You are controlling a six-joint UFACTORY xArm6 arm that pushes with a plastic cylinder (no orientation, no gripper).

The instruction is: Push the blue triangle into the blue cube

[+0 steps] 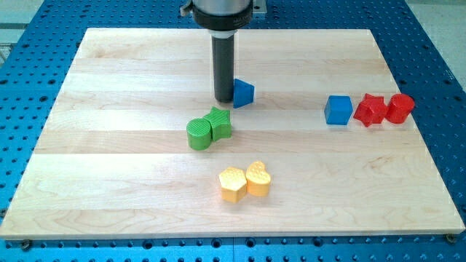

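the rod's lower end, my tip [223,99], rested on the wooden board [109,182], touching the view's left side of the blue triangle [244,92]; being a bare rod, it held nothing. the blue cube [338,110] sat well apart toward the view's right, just beside a red star-like block [370,109] and a red rounded block [399,108]. below the tip lay a green cylinder [198,135] touching a green star [219,123], and lower still a yellow hexagon [232,184] touching a yellow heart [258,178].

A lab bench: a pale wooden board [131,189] lies on a blue perforated metal table [444,65], its bolt-hole grid showing past every board edge.
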